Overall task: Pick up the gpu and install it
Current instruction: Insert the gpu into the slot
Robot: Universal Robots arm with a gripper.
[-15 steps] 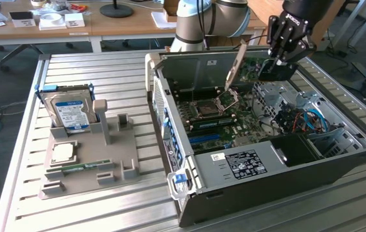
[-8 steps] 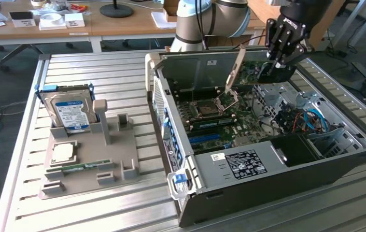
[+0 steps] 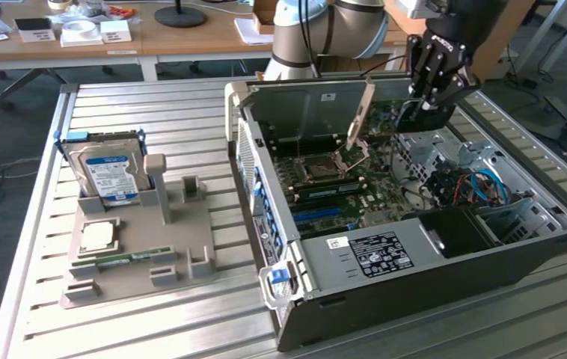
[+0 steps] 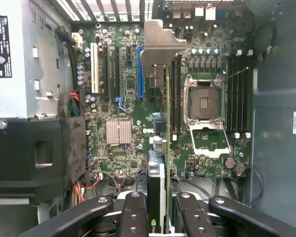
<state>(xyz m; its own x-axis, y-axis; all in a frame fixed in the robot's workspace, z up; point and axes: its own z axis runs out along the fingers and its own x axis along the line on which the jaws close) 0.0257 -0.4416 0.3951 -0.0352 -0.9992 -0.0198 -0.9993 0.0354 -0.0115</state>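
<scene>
Under everything lies a table (image 3: pixel 164 329) of pale ribbed metal slats, reaching the lower and right edges of the exterior view. Behind it, along the upper edge, stands a second wooden table (image 3: pixel 194 41) strewn with small white boxes and papers (too small to tell apart). Grey floor with loose cables shows at the exterior view's left edge.

Left of centre sits a grey plastic fixture tray (image 3: pixel 179 224) with a silver hard drive with a blue label (image 3: pixel 109 176) propped upright in it. Right of centre lies a black open-sided computer case (image 3: pixel 483 277), its green motherboard (image 3: pixel 339 202) exposed.

At the upper right the black pincer (image 3: pixel 425 105) hangs over the case's far end, clamped on the gpu (image 3: pixel 361 116), a thin flat expansion card with a silver metal bracket at one end. The card is held on edge above the motherboard and appears clear of it.

In the wrist view the black fingers (image 4: pixel 133 212) press the card from both sides. It is seen edge-on, so neither face can be made out. The robot arm (image 3: pixel 313 30) is cut off by the upper edge.
</scene>
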